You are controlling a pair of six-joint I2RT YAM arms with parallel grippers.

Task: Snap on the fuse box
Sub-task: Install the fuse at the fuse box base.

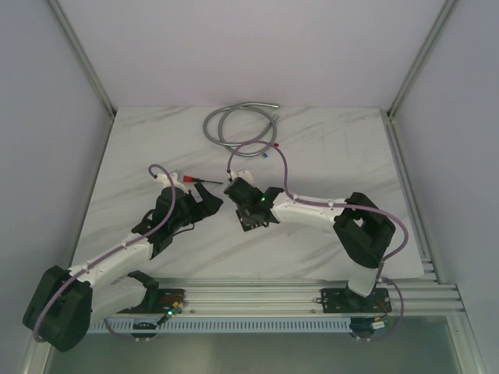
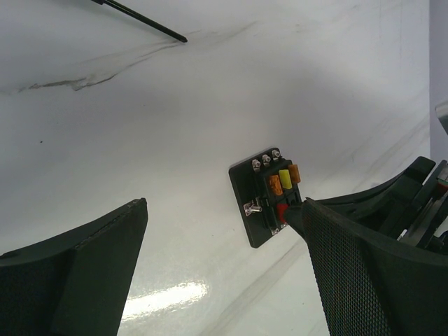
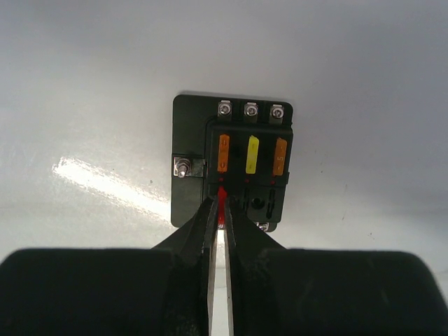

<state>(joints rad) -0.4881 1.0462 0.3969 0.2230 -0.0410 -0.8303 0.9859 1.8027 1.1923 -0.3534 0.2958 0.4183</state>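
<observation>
White marbled bench (image 1: 327,148), pale walls (image 1: 234,47). Mid-bench, the black fuse box (image 3: 189,140) shows orange and yellow fuses (image 3: 252,155); right gripper (image 3: 222,210) pinches its red fuse (image 3: 222,199), left gripper (image 2: 222,206) gapes.

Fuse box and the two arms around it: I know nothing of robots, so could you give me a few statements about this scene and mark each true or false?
1. The fuse box lies on the white marbled table. True.
2. Its upper row holds an orange fuse, a yellow fuse and another orange one. True.
3. The left gripper is clamped on the fuse box. False: its fingers stand wide open and hold nothing.
4. The right gripper is closed on a red fuse in the lower row. True.
5. The grey cable coil lies on top of the fuse box. False: it lies apart, at the far side of the table.
</observation>
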